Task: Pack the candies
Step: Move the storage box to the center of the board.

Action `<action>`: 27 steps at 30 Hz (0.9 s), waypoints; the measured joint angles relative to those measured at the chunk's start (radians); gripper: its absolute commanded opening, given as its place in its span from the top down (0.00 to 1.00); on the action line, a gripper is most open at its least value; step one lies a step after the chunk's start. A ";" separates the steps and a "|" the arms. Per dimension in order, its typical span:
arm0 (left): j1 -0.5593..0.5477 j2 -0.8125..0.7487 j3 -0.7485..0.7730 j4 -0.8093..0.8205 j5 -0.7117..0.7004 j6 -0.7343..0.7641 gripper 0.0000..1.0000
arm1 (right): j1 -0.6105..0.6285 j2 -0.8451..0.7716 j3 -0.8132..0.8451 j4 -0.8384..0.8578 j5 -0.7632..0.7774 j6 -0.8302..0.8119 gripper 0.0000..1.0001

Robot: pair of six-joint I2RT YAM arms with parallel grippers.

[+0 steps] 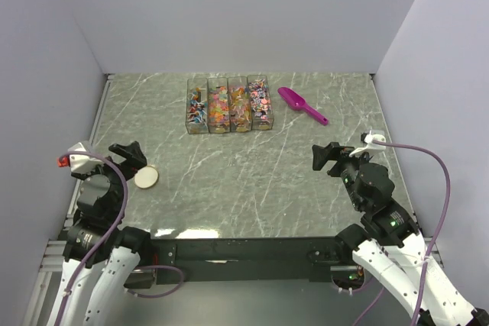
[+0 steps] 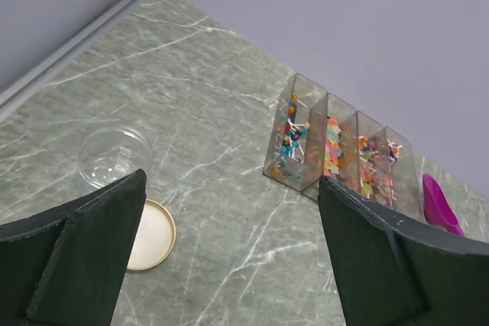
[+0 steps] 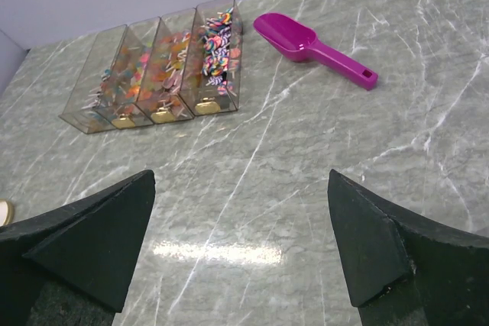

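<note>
Top external: candies (image 1: 219,104) fill four boxes (image 1: 197,129), long axes running near-to-far.

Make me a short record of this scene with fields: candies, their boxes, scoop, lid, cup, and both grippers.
candies: mixed colours, inside four clear boxes at the far middle of the table
boxes: side by side in one row
scoop: magenta, empty, lying right of the boxes, apart from them
lid: round, tan, flat on the near left of the table
cup: clear, round, empty, next to the lid
left gripper: open, holding nothing
right gripper: open, holding nothing
</note>
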State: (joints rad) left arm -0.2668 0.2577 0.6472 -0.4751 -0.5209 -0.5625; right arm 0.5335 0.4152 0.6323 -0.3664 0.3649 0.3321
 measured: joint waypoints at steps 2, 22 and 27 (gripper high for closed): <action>0.001 0.001 0.000 -0.003 -0.014 -0.005 0.01 | 0.000 -0.001 0.000 0.000 0.000 0.000 0.00; 0.004 0.446 0.093 0.039 0.159 0.025 0.01 | 0.000 0.028 -0.005 0.018 -0.095 0.043 0.00; 0.003 0.748 0.248 0.053 0.250 0.024 0.10 | 0.000 0.075 -0.014 0.034 -0.133 0.059 0.00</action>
State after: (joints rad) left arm -0.2634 1.0058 0.8951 -0.4221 -0.2710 -0.5381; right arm 0.5335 0.4900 0.6186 -0.3328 0.2317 0.3912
